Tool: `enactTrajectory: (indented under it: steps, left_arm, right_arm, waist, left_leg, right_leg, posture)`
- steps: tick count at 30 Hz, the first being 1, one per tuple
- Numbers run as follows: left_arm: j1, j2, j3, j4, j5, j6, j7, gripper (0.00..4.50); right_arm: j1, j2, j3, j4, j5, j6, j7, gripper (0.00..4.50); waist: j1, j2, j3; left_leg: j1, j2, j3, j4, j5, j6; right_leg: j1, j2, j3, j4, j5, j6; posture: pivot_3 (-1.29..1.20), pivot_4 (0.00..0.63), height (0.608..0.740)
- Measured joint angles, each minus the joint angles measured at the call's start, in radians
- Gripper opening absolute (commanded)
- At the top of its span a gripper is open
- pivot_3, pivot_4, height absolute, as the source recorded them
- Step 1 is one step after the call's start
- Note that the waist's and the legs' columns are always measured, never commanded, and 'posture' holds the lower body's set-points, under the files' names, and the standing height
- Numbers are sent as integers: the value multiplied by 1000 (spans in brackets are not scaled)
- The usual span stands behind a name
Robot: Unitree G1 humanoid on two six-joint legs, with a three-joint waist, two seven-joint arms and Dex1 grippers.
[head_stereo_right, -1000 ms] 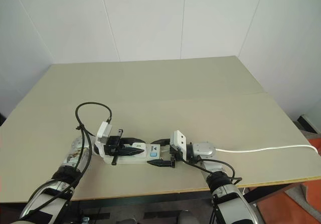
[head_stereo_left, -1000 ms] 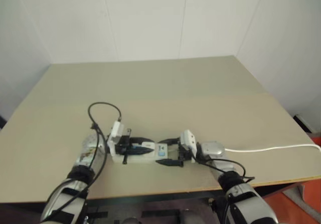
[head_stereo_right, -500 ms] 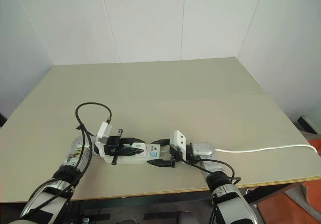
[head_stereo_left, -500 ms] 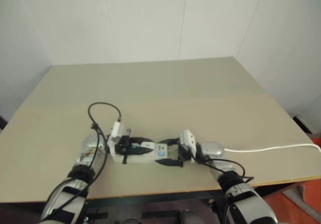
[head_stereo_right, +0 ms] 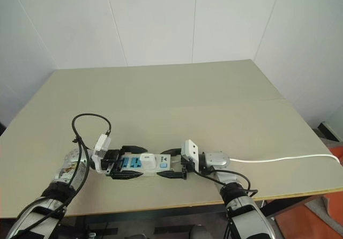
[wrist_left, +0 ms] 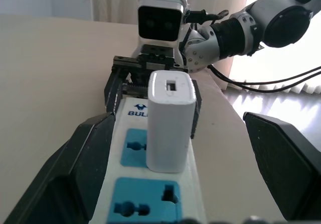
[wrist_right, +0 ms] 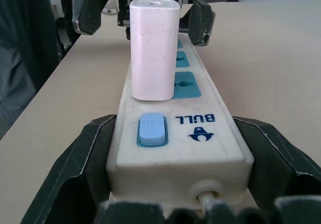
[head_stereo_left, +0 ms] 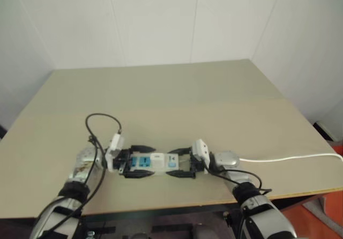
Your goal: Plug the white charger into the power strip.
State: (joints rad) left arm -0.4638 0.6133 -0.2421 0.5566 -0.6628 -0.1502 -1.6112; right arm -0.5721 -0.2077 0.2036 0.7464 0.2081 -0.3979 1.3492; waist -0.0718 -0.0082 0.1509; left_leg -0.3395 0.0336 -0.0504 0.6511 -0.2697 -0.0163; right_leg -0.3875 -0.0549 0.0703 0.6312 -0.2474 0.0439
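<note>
Head eyes look down from afar; wrist views face oppositely along the power strip (wrist_right: 170, 128)

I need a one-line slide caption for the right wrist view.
White charger standing plugged into the power strip, right pincer bracketing the strip's switch end.

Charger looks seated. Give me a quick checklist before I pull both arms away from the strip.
1. White charger stands upright in a socket of the power strip: ok.
2. Charger pushed fully home, no gap at its base: looks flush in both wrist views, but prongs are hidden: cannot tell.
3. Left gripper open, its fingers clear of the charger: ok.
4. Right gripper off the strip: not ok, its fingers stand against both sides of the switch end.
5. White cord lying loose on the table, not caught on an arm: ok.
6. Strip flat on the table: ok.
</note>
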Motion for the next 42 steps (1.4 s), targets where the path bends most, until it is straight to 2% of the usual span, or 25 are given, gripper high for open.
enactTrajectory:
  steps: [6, 13, 16, 22, 28, 33, 35, 42]
  left_arm:
    - [26, 53, 48, -78, -18, 75, 0, 4463]
    - [19, 168, 245, -86, -30, 138, 0, 4463]
    - [2, 202, 314, -66, -28, 153, 1, 4500]
    - [4, 228, 440, -24, -14, 178, 31, 4500]
    - [34, 225, 485, -46, -6, 202, 53, 4500]
    - [53, 223, 522, -69, -6, 225, 72, 4500]
    - [67, 222, 533, -88, -6, 235, 72, 4500]
    - [151, 245, 556, -111, 19, 238, 61, 4500]
  right_arm:
    - [-1, -1, -1, -3, 2, -13, 5, 3392]
    - [-2, -6, -4, -9, 6, -12, 25, 3392]
    - [-5, -19, 1, -11, 6, -3, 45, 4383]
    - [-14, -29, 6, -19, 2, 28, 72, 4446]
    - [11, -49, -2, -73, 13, 25, 71, 4446]
    - [51, -162, -36, -324, 96, 168, 90, 4446]
    - [46, -260, -55, -459, 141, 251, 113, 4446]
    - [70, -513, -107, -632, 189, 392, 157, 4446]
  waist:
    - [1, -5, 6]
    - [2, -7, 9]
    - [3, -8, 11]
    - [9, -11, 12]
    - [14, -12, 14]
    - [26, -12, 19]
    - [28, -11, 19]
    - [28, -12, 20]
  left_leg:
    - [-2, 0, 0, 0, 0, 0]
    - [-4, 0, 0, 0, 0, 0]
    - [-5, 0, 0, 0, 0, 0]
    - [-6, 0, 0, 0, 0, 0]
    - [-11, 0, -1, 0, 0, 0]
    - [-20, 0, -1, 0, 1, -2]
    - [-22, 0, -1, 0, 1, -2]
    - [-22, 0, 0, 0, 1, -2]
  right_leg:
    - [-2, 0, -1, 0, 0, 0]
    - [-3, 0, -1, -1, 0, -1]
    - [-4, 0, -2, -1, 0, -1]
    - [-4, -1, -3, -1, 3, -6]
    - [-8, -2, -4, -1, 4, -7]
    - [-20, -2, -4, 1, 5, -9]
    - [-20, -2, -4, 0, 5, -9]
    - [-20, -2, -5, -1, 5, -9]
  posture:
    - [0, 150, 740]
    - [0, 150, 740]
    - [0, 150, 740]
    - [0, 150, 740]
    - [0, 150, 740]
    - [0, 150, 740]
    - [0, 150, 740]
    - [0, 150, 740]
